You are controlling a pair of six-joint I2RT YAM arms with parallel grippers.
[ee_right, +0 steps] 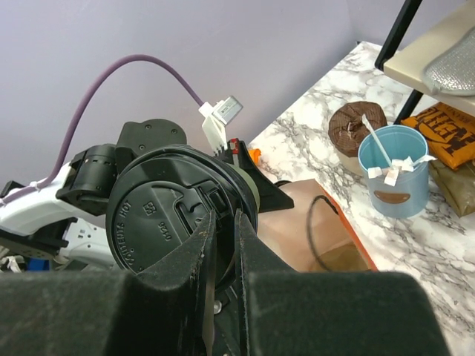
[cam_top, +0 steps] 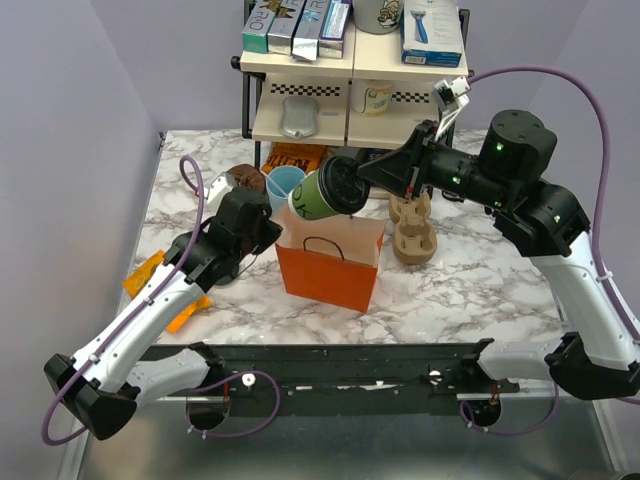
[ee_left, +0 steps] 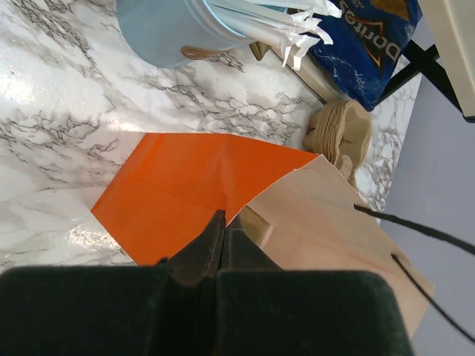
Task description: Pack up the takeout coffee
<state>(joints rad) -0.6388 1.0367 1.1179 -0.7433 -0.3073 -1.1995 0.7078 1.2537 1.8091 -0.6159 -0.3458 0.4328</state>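
**CUP HELD SIDEWAYS ABOVE BAG MOUTH**

Top external view: The right gripper (cam_top: 358,183) holds the takeout coffee (cam_top: 315,197) clear of the table, jaws set narrow on the lid end. The cup lies on its side. Its long axis runs in line with the fingers, with the black lid toward the gripper and the olive base pointing away from it. The orange paper bag (cam_top: 328,270) stands open directly beneath the cup. The left gripper (cam_top: 268,232) sits at the bag's rim, on the side farthest from the right gripper.

Left wrist view: The left gripper's jaws are fully closed, tips at the bag's upper edge (ee_left: 185,193). Whether paper lies between them is not clear.

Right wrist view: The lid (ee_right: 167,204) faces the camera, immediately ahead of the fingertips (ee_right: 204,248), which overlap its lower rim. The bag's interior shows beyond the cup.
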